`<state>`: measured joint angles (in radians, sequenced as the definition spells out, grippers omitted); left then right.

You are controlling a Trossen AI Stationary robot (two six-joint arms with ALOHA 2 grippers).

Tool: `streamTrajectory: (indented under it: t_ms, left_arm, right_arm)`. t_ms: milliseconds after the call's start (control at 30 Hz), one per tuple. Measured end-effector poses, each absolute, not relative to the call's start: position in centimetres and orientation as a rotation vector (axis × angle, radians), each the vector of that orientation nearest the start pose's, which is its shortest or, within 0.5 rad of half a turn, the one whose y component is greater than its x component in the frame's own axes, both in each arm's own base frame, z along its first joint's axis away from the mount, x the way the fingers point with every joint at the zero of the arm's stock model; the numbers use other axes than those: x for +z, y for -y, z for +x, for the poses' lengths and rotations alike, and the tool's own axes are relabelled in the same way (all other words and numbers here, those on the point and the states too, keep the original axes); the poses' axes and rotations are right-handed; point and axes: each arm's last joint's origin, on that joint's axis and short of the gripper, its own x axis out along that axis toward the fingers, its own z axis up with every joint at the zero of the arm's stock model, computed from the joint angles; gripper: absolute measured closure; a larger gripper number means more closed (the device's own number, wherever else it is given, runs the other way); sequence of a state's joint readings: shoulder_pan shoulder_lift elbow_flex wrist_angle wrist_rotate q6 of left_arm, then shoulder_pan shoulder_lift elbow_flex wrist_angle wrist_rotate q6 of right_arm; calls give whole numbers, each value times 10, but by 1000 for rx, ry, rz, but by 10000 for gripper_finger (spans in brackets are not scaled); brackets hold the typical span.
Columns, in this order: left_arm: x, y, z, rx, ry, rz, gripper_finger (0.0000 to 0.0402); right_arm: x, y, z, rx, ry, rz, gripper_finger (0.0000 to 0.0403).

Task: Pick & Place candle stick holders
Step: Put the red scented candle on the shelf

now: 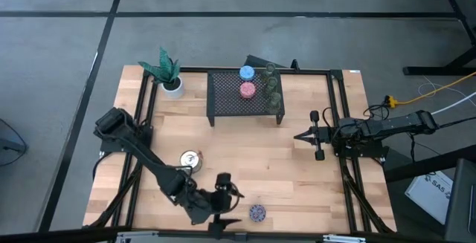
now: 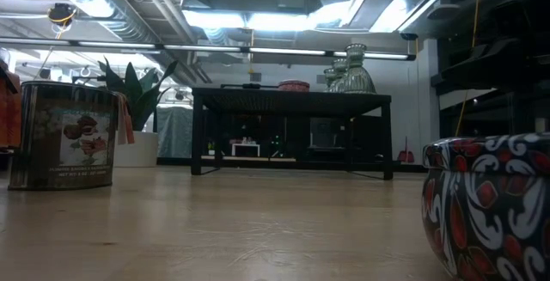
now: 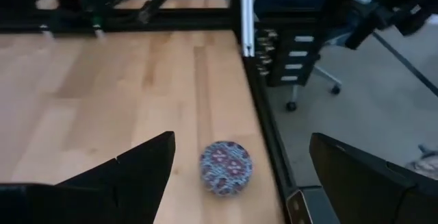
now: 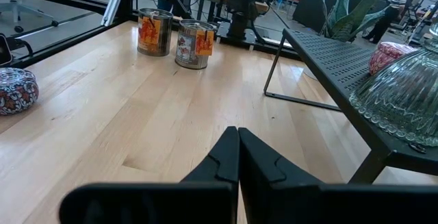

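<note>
A purple patterned candle stick holder [image 1: 257, 212] [image 3: 225, 168] stands on its base near the table's front edge. My left gripper [image 1: 230, 201] [image 3: 241, 142] is open just to its left, pointing at it, with a finger on either side of the line to it and touching nothing. Two silvery holders [image 1: 191, 160] [image 4: 194, 44] stand side by side on the table at centre left. A blue holder [image 1: 246, 72], a pink one [image 1: 247, 89] and three green glassy ones [image 1: 274, 87] stand on the black mesh rack [image 1: 223, 102]. My right gripper [image 1: 299, 136] [image 4: 238, 138] waits shut at the right.
A white pot with a green plant [image 1: 171, 79] stands at the far left corner. Black frame rails [image 1: 335, 109] run along the table's sides. The table's front edge lies close beside the purple holder. Bare wood [image 1: 260, 161] lies between the rack and the front edge.
</note>
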<state>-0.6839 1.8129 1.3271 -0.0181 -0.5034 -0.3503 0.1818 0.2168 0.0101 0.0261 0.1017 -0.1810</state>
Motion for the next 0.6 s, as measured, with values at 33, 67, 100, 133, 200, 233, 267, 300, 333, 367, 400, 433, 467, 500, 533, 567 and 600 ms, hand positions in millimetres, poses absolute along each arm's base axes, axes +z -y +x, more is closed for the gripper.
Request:
streamTrajectory:
  t_ms: [33, 67, 100, 133, 200, 233, 267, 300, 333, 367, 400, 433, 467, 500, 533, 567, 600]
  left_arm:
    - [248, 250, 326, -113, -436, -60, 66]
    - [241, 253, 327, -128, -436, -57, 66]
    - [235, 254, 328, -146, -442, -55, 66]
    - [229, 255, 329, -160, -445, -58, 66]
    - [218, 258, 334, -190, -451, -100, 66]
    - [212, 258, 336, -202, -457, -130, 66]
    - [204, 259, 339, -206, -471, -158, 66]
    - [197, 261, 342, -214, -481, -186, 66]
    - [190, 262, 345, -214, -485, -206, 66]
    - [183, 263, 347, -210, -485, -220, 66]
    - [177, 264, 350, -205, -482, -224, 66]
    - [171, 264, 352, -196, -477, -224, 66]
    - [166, 264, 354, -192, -474, -215, 66]
    - [160, 263, 357, -189, -474, -193, 66]
    - [155, 263, 358, -184, -476, -164, 66]
    - [150, 262, 360, -176, -473, -138, 66]
    - [147, 261, 361, -167, -472, -113, 66]
  right_arm:
    - [151, -17, 108, 96, -171, -206, 400]
    - [151, -17, 108, 96, -171, -206, 400]
    - [151, -17, 108, 96, -171, -206, 400]
    - [151, -17, 108, 96, -171, -206, 400]
    - [151, -17, 108, 96, -171, -206, 400]
    - [151, -17, 108, 96, -171, -206, 400]
    - [151, -17, 108, 96, -171, -206, 400]
    - [151, -17, 108, 96, -171, -206, 400]
    - [151, -17, 108, 96, -171, -206, 400]
    - [151, -17, 108, 96, -171, -206, 400]
    - [151, -17, 108, 96, -171, -206, 400]
    - [151, -17, 108, 96, -171, -206, 400]
    - [151, -17, 108, 96, -171, -206, 400]
    - [151, -17, 108, 96, -171, -206, 400]
    - [151, -17, 108, 96, -171, -206, 400]
    - [151, -17, 108, 96, -171, -206, 400]
    - [151, -17, 108, 96, -171, -206, 400]
